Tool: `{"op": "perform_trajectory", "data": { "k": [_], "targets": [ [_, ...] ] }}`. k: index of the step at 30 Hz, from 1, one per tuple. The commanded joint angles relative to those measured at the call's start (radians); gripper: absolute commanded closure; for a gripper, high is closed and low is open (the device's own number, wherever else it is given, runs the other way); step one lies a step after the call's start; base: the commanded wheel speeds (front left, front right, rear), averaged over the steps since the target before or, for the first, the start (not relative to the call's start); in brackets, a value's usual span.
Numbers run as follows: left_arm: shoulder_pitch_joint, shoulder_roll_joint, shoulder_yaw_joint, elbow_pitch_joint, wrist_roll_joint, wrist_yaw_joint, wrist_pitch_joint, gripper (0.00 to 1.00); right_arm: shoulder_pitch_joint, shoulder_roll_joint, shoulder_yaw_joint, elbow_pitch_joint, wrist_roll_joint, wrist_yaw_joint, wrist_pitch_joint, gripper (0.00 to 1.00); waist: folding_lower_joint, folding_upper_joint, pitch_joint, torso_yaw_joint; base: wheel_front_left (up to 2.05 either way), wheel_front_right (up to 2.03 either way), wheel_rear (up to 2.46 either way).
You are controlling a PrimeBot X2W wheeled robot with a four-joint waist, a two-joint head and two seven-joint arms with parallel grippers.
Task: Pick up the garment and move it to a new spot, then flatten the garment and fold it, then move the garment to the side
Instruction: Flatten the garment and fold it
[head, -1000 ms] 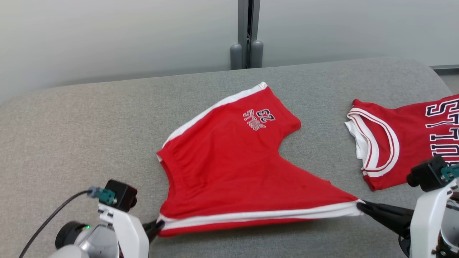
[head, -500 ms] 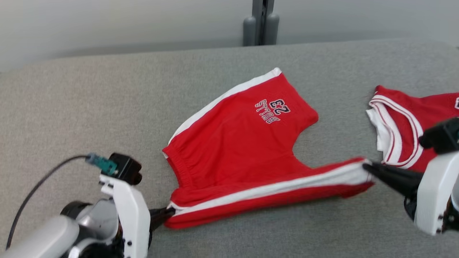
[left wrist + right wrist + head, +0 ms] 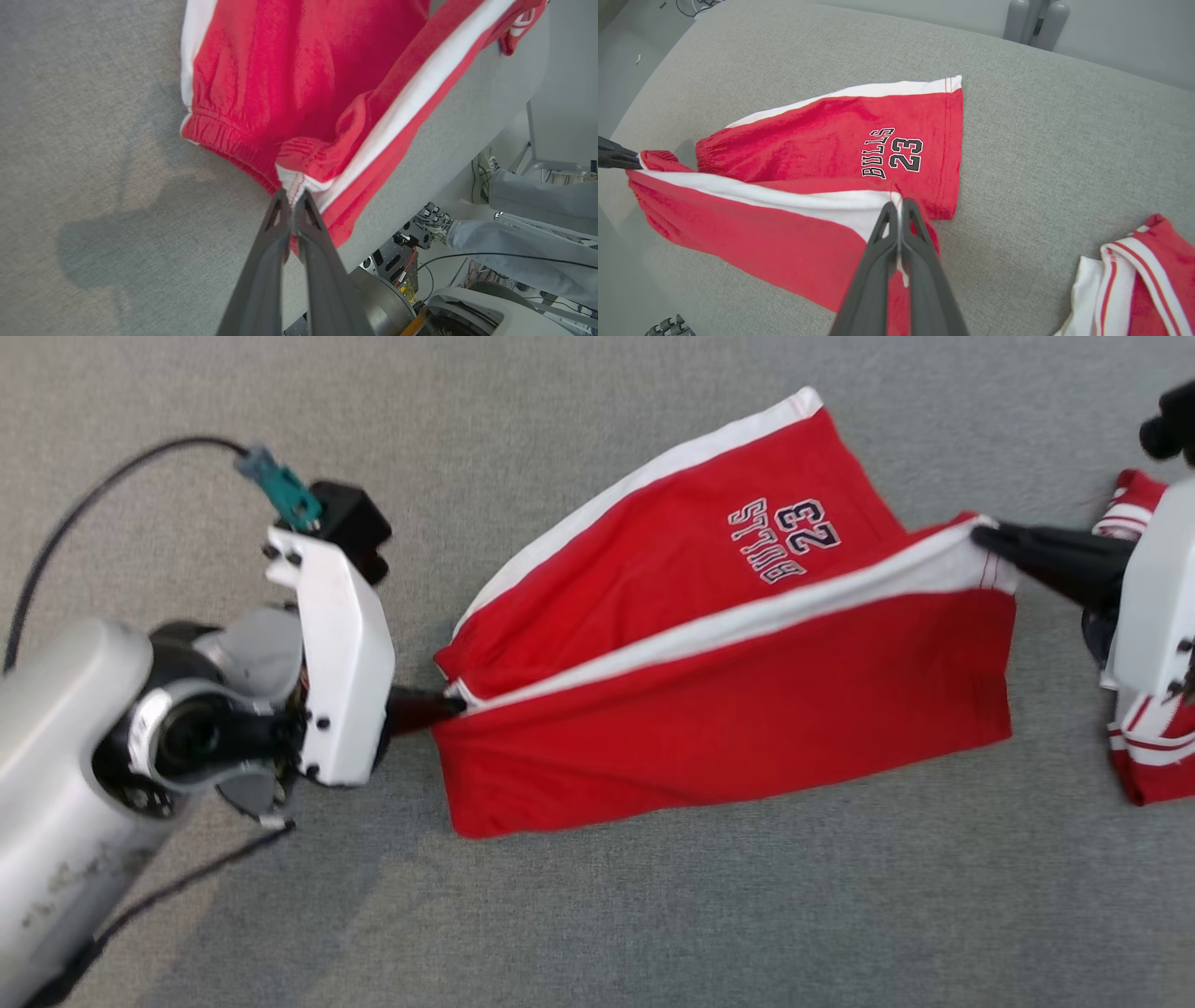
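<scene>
The red cotton shorts with white side stripes (image 3: 709,709) are resting on the grey fabric-covered table (image 3: 653,915), one leg hanging raised above it. The left gripper (image 3: 457,703) is clamping their waistband, the right gripper (image 3: 980,534) their striped hem.

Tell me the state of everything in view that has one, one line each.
Red shorts with white side stripes: one leg lifted, other flat.
Left gripper: shut on waistband corner.
Right gripper: shut on lifted leg's hem.
Red jersey with white trim: lying flat, not gripped.
</scene>
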Motion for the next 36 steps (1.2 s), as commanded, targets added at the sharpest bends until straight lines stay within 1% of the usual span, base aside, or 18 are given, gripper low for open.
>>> {"op": "perform_trajectory", "data": {
  "k": [1,5,9,12,17,20,22,27,28,29,30,31,32,36],
  "targets": [
    [-0.049,0.001,0.005,0.019,0.005,-0.001,0.020,1.00,-0.044,-0.006,0.010,0.031,0.007,0.000,-0.005,1.00,0.0000,0.0000,0.050,0.023,0.00,0.00,0.00],
    [-0.114,-0.020,0.008,0.054,-0.001,0.005,0.058,1.00,-0.130,-0.013,0.037,0.098,0.011,0.000,-0.024,1.00,0.0000,0.0000,0.088,0.036,0.00,0.00,0.00],
    [-0.187,-0.045,0.017,0.095,-0.010,0.013,0.091,1.00,-0.236,-0.006,0.073,0.183,0.019,0.000,-0.060,1.00,0.0000,0.0000,0.128,0.051,0.00,0.00,0.00],
    [-0.229,-0.067,0.028,0.127,-0.014,0.018,0.096,1.00,-0.310,0.006,0.108,0.248,0.029,0.000,-0.085,1.00,0.0000,0.0000,0.153,0.057,0.00,0.00,0.00],
    [-0.290,-0.106,0.031,0.181,-0.008,0.014,0.101,1.00,-0.422,0.026,0.176,0.354,0.041,0.000,-0.126,1.00,0.0000,0.0000,0.187,0.078,0.00,0.00,0.00],
    [-0.318,-0.133,0.024,0.215,0.002,0.007,0.096,1.00,-0.472,0.027,0.218,0.402,0.049,0.000,-0.154,1.00,0.0000,0.0000,0.202,0.095,0.00,0.00,0.00],
    [-0.327,-0.159,0.014,0.244,0.007,-0.006,0.088,1.00,-0.489,0.021,0.242,0.431,0.058,0.000,-0.179,1.00,0.0000,0.0000,0.199,0.116,0.00,0.00,0.00],
    [-0.349,-0.195,0.008,0.298,0.016,-0.027,0.071,1.00,-0.534,0.016,0.311,0.488,0.067,0.000,-0.211,1.00,0.0000,0.0000,0.202,0.129,0.00,0.00,0.00],
    [-0.351,-0.199,0.007,0.308,0.021,-0.030,0.063,0.85,-0.540,0.016,0.323,0.500,0.070,0.000,-0.220,1.00,0.0000,0.0000,0.202,0.131,0.00,0.00,0.00],
    [-0.354,-0.200,0.007,0.319,0.028,-0.033,0.052,0.42,-0.549,0.016,0.333,0.508,0.074,0.000,-0.229,0.90,0.0000,0.0000,0.202,0.132,0.00,0.00,0.00],
    [-0.356,-0.205,0.005,0.329,0.034,-0.037,0.044,0.00,-0.557,0.015,0.343,0.518,0.076,0.000,-0.240,0.60,0.0000,0.0000,0.200,0.134,0.00,0.00,0.00],
    [-0.356,-0.211,0.002,0.339,0.038,-0.040,0.039,0.00,-0.562,0.017,0.352,0.528,0.081,0.000,-0.251,0.13,0.0000,0.0000,0.198,0.134,0.00,0.00,0.00],
    [-0.357,-0.216,0.003,0.348,0.039,-0.045,0.031,0.00,-0.566,0.019,0.361,0.537,0.085,0.000,-0.263,0.00,0.0000,0.0000,0.196,0.134,0.00,0.00,0.00],
    [-0.360,-0.223,0.013,0.380,0.036,-0.059,0.008,0.00,-0.569,0.026,0.388,0.565,0.103,0.000,-0.341,0.00,0.0000,0.0000,0.176,0.129,0.00,0.00,0.00]
  ]
}}
